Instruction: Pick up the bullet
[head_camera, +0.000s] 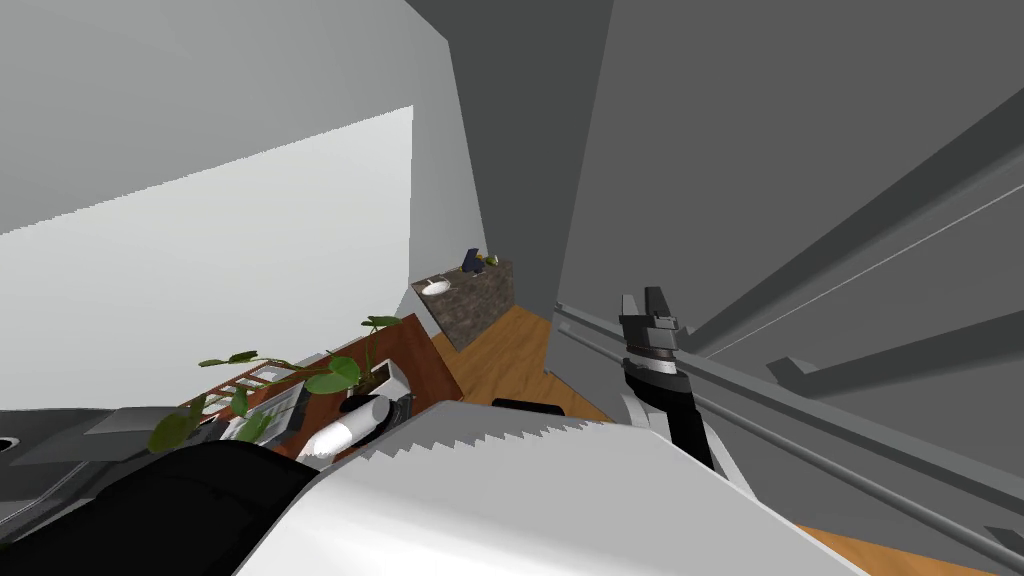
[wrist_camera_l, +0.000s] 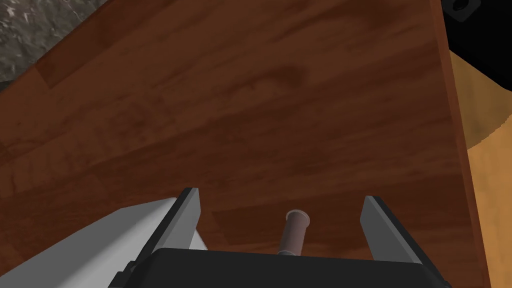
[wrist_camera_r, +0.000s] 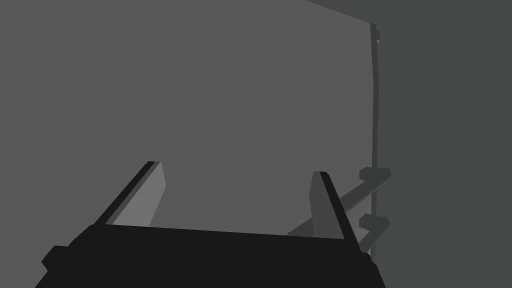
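The bullet (wrist_camera_l: 295, 233), a small brown cylinder with a flared pale rim, lies on the reddish-brown wooden tabletop (wrist_camera_l: 250, 110). My left gripper (wrist_camera_l: 280, 207) hangs just over it, open, with the bullet between the two fingers near the gripper's body and touching neither. In the head view the left arm reaches down over the same table (head_camera: 420, 355). My right gripper (head_camera: 645, 300) is raised at my right side in front of a grey wall, open with nothing between its fingers (wrist_camera_r: 320, 200).
A leafy potted plant (head_camera: 290, 380) and white and grey items stand on the table by my left arm. The table's edge (wrist_camera_l: 457, 150) drops to an orange wooden floor. A stone-faced counter (head_camera: 470, 295) with a white bowl stands farther off. A grey rail (head_camera: 800, 400) runs along the right wall.
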